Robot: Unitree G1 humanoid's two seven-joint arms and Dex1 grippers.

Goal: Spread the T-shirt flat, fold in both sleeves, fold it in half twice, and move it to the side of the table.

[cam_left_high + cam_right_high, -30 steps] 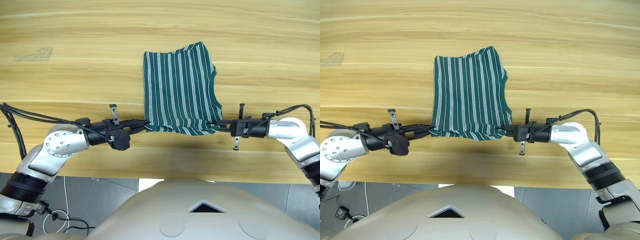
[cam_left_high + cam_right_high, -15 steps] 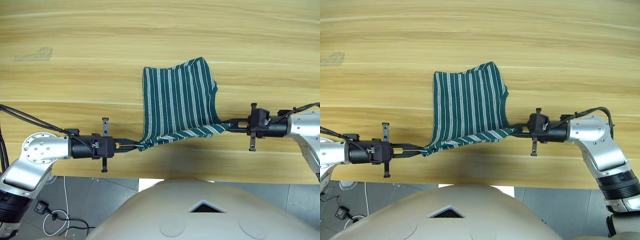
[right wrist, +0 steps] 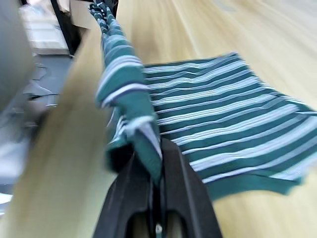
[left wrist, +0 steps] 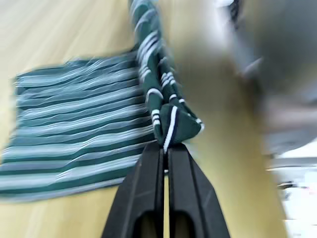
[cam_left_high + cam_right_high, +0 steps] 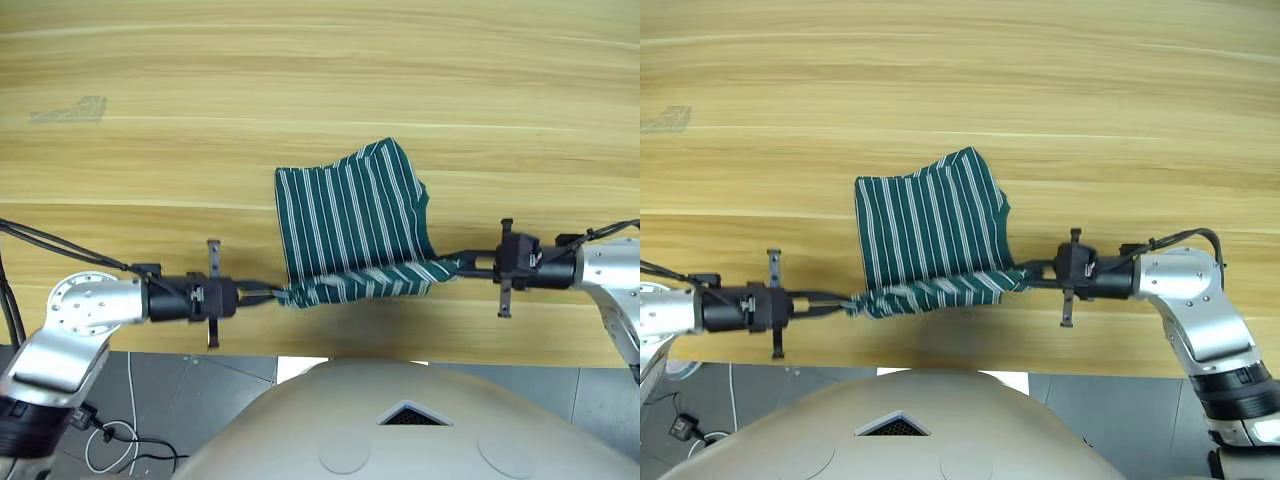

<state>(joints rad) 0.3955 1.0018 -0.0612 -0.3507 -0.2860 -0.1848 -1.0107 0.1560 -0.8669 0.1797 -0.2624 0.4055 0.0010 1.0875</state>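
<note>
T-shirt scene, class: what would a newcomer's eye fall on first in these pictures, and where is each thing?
The green, white-striped T-shirt stands out against the pale wooden table, its far part lying flat on the table's near half. Its near edge is bunched into a band stretched between the left end effector and the right end effector, each shut on one corner close to the table's front edge.
</note>
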